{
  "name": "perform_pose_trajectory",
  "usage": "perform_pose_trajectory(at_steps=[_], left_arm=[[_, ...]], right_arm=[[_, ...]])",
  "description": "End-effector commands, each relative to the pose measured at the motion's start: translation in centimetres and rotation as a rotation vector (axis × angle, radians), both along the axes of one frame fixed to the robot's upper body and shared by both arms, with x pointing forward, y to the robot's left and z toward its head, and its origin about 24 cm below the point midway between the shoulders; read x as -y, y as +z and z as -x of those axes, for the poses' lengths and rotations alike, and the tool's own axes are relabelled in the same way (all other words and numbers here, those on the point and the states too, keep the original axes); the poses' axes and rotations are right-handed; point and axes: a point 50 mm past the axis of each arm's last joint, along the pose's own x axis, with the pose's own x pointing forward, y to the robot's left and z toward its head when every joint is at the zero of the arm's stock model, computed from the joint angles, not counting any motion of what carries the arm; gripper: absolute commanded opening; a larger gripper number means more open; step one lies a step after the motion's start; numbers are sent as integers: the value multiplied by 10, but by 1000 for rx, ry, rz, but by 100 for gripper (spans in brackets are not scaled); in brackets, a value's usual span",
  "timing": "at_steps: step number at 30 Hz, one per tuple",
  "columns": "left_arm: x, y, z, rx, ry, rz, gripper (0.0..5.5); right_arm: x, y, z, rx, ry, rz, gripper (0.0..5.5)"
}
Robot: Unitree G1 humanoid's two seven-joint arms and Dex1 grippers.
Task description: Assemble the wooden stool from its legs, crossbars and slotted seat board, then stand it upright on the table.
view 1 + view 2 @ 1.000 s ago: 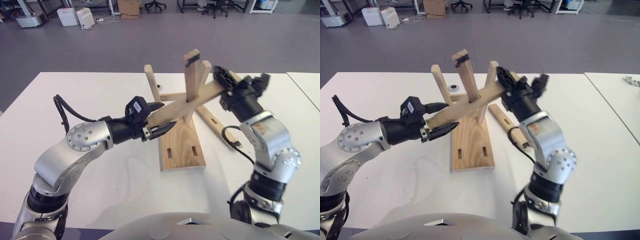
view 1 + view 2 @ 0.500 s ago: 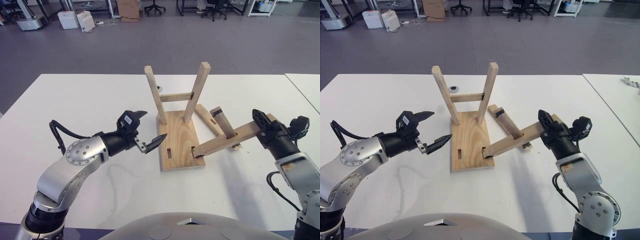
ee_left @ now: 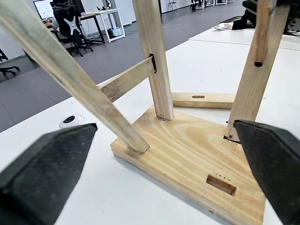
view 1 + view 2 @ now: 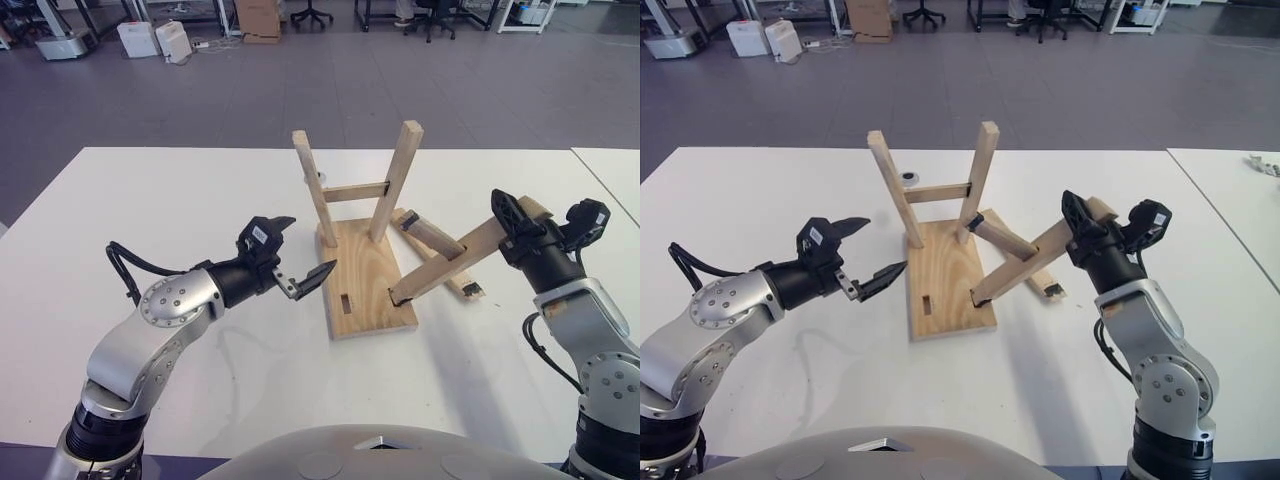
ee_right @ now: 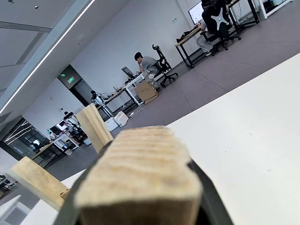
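At lower left of centre the left gripper (image 4: 313,242) hovers spread wide and empty, just beside the seat board (image 4: 365,300); its white label (image 4: 258,234) is too small to read. At right, the right gripper (image 4: 515,225) is clamped on a leg frame (image 4: 440,268), now tilted steeper than before, its foot touching the board's near right edge. Behind, two legs (image 4: 396,180) joined by a crossbar (image 4: 355,192) stand upright in the board.

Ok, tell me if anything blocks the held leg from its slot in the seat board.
Nothing visible does. The leg held by the right gripper has its lower end at the seat board's near right slot; the left gripper hovers open beside the board's left edge, clear of it.
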Motion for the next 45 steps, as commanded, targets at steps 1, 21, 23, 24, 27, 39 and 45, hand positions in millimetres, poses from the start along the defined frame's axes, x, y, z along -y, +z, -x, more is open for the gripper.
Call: perform_pose_trajectory(at_steps=[1, 21, 23, 24, 27, 39, 45], left_arm=[[1, 2, -3, 18, 7, 7, 539], [2, 2, -7, 26, 4, -12, 539], [2, 1, -8, 27, 5, -14, 539], [2, 1, -8, 28, 5, -14, 539], [2, 1, -9, 31, 5, -15, 539], [0, -1, -12, 38, 8, -17, 539], [-5, 4, -23, 66, 65, 18, 539]], right_arm=[[-10, -6, 0, -41, 57, 188, 102], [-26, -44, 7, -159, 96, 590, 109], [-25, -27, 1, -70, 85, 563, 109], [-25, -20, -1, -30, 85, 557, 109], [-30, -1, -4, 82, 94, 520, 155], [-2, 115, -10, 530, -22, 378, 380], [46, 37, -35, 91, 32, 521, 431]])
